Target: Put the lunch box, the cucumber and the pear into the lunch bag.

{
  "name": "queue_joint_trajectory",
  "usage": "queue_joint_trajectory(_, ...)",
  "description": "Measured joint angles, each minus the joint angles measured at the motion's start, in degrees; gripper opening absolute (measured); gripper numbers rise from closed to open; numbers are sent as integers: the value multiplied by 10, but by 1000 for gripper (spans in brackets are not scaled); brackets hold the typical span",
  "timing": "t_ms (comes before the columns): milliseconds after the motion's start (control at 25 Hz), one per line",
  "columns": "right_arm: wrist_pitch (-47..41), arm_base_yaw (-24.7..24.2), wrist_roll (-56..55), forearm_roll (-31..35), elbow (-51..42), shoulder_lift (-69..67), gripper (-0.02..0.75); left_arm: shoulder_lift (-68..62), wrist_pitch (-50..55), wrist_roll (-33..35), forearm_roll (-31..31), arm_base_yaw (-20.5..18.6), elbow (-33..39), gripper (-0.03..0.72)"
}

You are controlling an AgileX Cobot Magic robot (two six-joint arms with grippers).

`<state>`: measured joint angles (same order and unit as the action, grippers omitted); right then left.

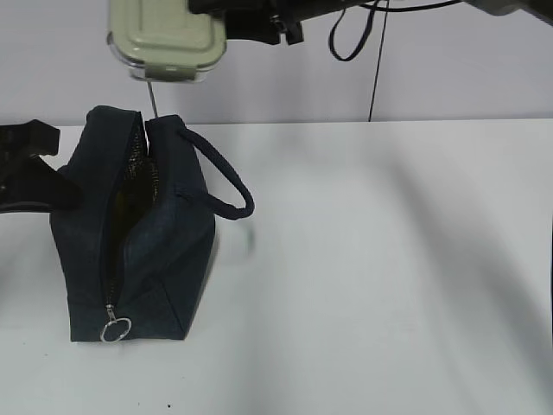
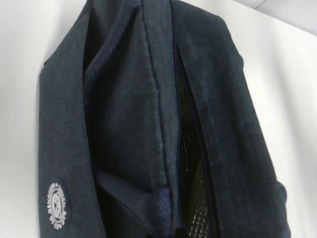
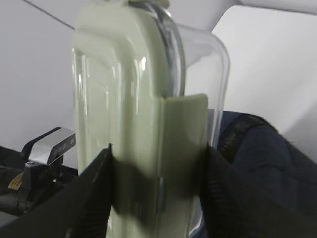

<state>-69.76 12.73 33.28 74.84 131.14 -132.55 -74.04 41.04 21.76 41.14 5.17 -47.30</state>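
Exterior view has the right gripper point(image 3: 157, 193) pinching the lunch box point(image 1: 168, 39) at 12 o'clock above the bag point(image 1: 130, 233) slit running 12-to-6, left gripper point(image 1: 30, 177) pressed shut at 9.

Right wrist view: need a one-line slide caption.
Right gripper clamps the sage-lidded lunch box on edge, with the navy lunch bag just beyond.
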Motion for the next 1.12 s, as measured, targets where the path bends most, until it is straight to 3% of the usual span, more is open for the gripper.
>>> queue_joint_trajectory(240, -3, 65, -19, -47, 0, 0, 383, 0, -8, 0, 0, 0, 0, -15)
queue_joint_trajectory(480, -15, 79, -68, -141, 0, 0, 383, 0, -12, 0, 0, 0, 0, -15)
queue_joint_trajectory(1120, -12, 79, -94, -135, -48, 0, 383, 0, -15, 0, 0, 0, 0, -15)
